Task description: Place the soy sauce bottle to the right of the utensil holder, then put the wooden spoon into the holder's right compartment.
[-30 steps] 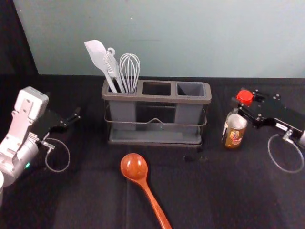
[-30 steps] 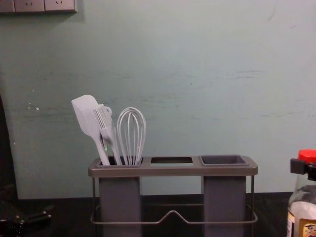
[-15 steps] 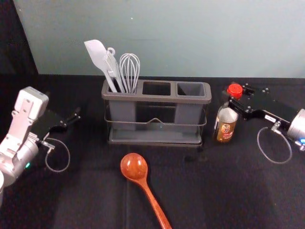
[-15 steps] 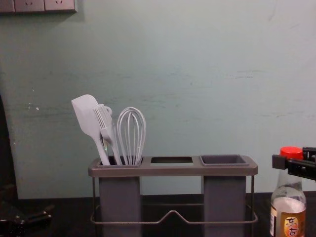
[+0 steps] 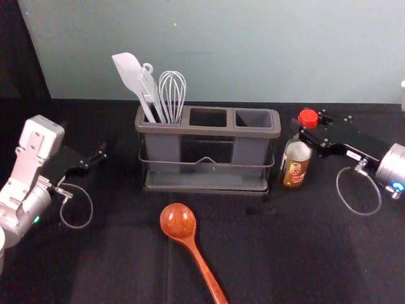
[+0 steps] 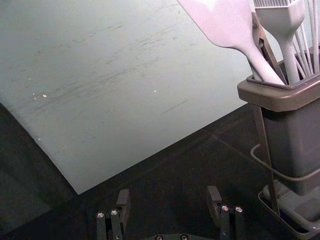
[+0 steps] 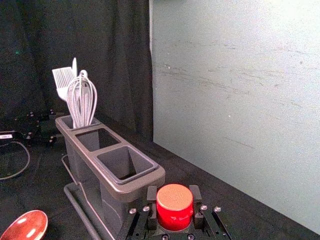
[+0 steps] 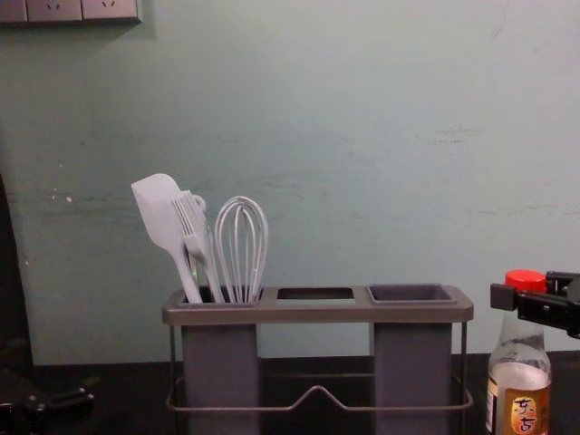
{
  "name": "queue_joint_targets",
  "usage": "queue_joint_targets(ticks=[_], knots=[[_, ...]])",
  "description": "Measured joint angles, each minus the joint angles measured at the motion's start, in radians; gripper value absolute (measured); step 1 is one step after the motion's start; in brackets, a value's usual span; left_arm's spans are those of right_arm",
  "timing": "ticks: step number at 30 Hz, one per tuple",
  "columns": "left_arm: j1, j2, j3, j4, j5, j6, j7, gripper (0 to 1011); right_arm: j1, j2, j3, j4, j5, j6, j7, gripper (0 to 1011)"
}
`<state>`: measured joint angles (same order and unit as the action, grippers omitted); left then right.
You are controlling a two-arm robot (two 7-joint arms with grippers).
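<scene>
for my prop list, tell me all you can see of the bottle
The bottle has a red cap, a clear, glass-looking neck and a gold-brown label with dark characters. It is about upright, right of the holder and apart from it. The right claw grips the cap from both sides. Whether it touches the table is unclear.

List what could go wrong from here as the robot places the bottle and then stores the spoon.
The right gripper grips the soy sauce bottle by its red cap, so the bottle might swing or tip on release.

The bottle is close to the utensil holder; drifting left could bump it.

The wooden spoon lies flat; a poor grasp could angle it badly for the right compartment.
</scene>
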<state>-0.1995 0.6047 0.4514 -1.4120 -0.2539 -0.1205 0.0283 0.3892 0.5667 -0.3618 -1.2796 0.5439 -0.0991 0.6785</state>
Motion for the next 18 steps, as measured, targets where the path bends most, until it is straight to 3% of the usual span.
queue_joint_targets(ticks=[18], knots=[[0.000, 0.000, 0.000, 0.000, 0.000, 0.000, 0.000, 1005, 0.013, -0.017, -0.002, 0.030, -0.008, -0.004, -0.001, 385]])
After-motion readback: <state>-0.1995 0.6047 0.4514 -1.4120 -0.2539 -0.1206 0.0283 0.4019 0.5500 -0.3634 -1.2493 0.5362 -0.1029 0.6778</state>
